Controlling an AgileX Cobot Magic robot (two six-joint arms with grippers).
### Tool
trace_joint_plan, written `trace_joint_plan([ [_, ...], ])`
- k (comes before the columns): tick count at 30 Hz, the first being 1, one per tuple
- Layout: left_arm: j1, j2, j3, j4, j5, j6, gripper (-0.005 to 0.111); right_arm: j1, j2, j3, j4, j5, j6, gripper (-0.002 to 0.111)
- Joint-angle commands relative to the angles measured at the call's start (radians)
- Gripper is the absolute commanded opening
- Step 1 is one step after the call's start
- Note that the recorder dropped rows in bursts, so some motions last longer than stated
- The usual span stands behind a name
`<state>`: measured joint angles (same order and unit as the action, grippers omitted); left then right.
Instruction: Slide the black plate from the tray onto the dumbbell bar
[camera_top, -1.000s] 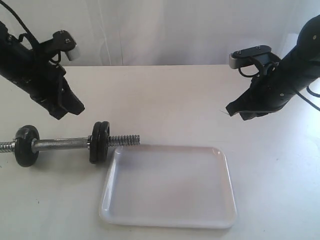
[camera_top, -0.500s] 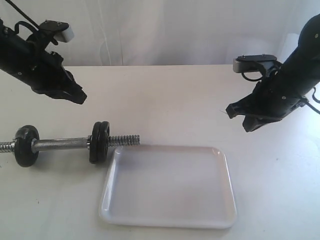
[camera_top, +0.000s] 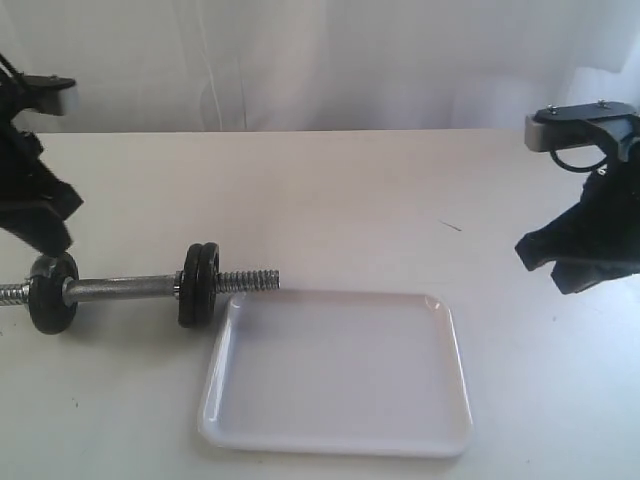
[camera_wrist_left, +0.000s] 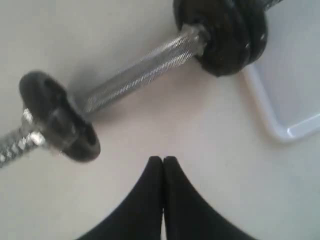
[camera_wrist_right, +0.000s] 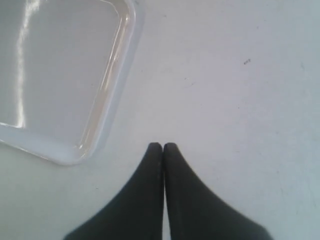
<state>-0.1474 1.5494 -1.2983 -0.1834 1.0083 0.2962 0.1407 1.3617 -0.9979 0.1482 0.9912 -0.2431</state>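
Note:
The white tray (camera_top: 340, 441) lies in the middle with nothing in it. Left of it lies the chrome dumbbell bar (camera_top: 120, 289), its threaded end reaching the tray's corner. The black plate (camera_top: 207, 284) sits on the bar, pressed against a second black disc; a third disc (camera_top: 52, 292) sits near the bar's far end. My left gripper (camera_top: 48, 238) hangs shut just above that far disc, holding nothing. In the left wrist view the gripper (camera_wrist_left: 163, 159) is off the bar (camera_wrist_left: 145, 70). My right gripper (camera_top: 537, 256) is shut and empty, right of the tray (camera_wrist_right: 107, 107).
The pale table carries a small dark mark (camera_top: 452, 226) behind the tray. A white curtain closes the back. The bar's left threaded end runs out of the exterior view.
Both arms have drawn outward: the left one swung to the left edge and lower, the right one moved right. The dumbbell and tray have not moved.

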Motion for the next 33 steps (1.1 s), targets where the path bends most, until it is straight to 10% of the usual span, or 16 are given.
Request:
trace_joint_plan([
  [1,0.084,-0.088,0.07,-0.003,0.061,-0.036,0.0,-0.004,-0.135,0.104,-0.013,-0.06,0.03,0.0],
  [17,0.146,-0.526,0.518,-0.05,-0.466,-0.085,0.0,-0.004,-0.726,0.424,-0.04,-0.439,0.13,0.0],
  [33,0.146,-1.022,0.701,-0.056,-0.721,-0.125,0.0,-0.004,-1.362,0.574,-0.076,-0.563,0.132,0.0],
])
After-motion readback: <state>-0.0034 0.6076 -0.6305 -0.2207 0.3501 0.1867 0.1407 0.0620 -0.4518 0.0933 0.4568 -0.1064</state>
